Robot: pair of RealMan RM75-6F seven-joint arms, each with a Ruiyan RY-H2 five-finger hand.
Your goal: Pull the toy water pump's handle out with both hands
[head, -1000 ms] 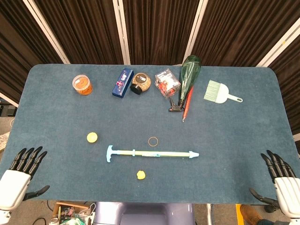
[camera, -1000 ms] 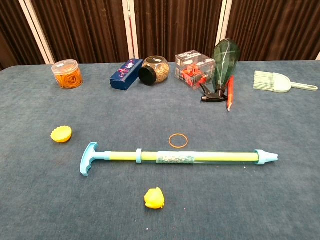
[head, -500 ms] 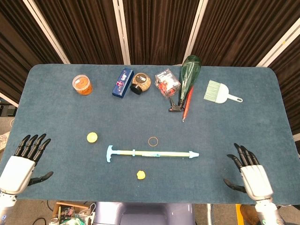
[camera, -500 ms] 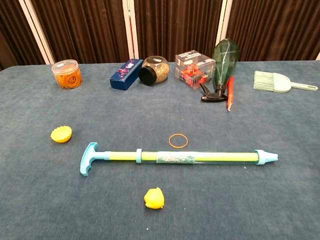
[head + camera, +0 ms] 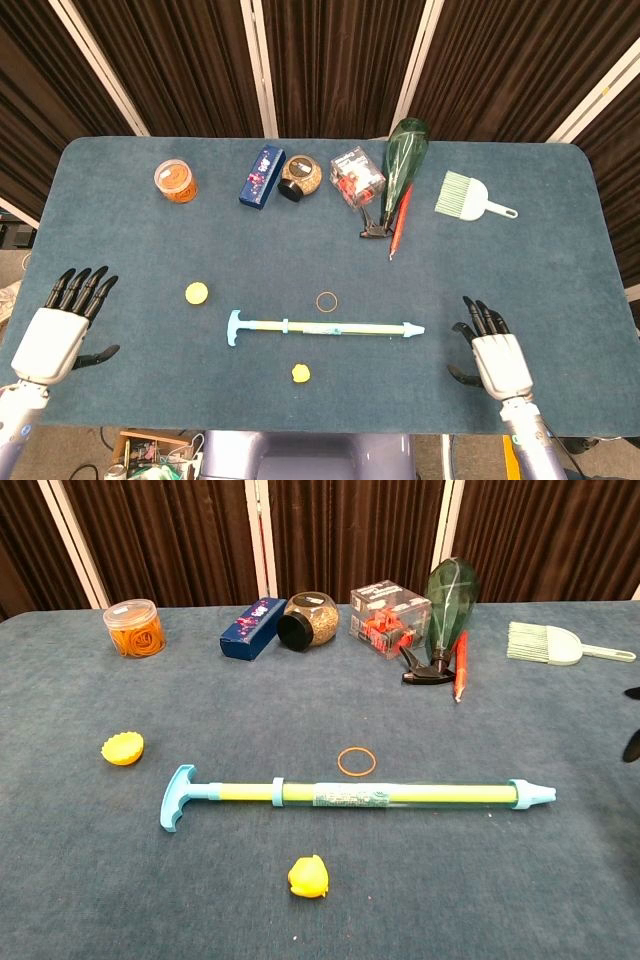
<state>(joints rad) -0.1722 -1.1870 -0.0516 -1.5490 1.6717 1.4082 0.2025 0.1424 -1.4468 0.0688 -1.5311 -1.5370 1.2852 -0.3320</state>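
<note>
Both hands have come in over the dark blue felt-covered table since a second ago, when they sat at the bottom corners of the head view. My right hand, white-backed with black fingers, has travelled furthest: it now lies lower right of centre, near the pump's nozzle end but still apart from it, fingers spread and holding nothing. In the chest view only a couple of its dark fingertips poke in at the right edge. My left hand has crept up the lower left edge, fingers likewise splayed and empty, and is well apart from the handle.

The long toy water pump, a clear tube with a yellow-green rod and pale blue fittings, has not moved; it lies flat across the lower middle of the frame. Its pale blue T-shaped handle points left, pushed in.

I judge this the approach only: right should take the barrel, left the handle. A small orange rubber band lies just beside the tube.
</note>
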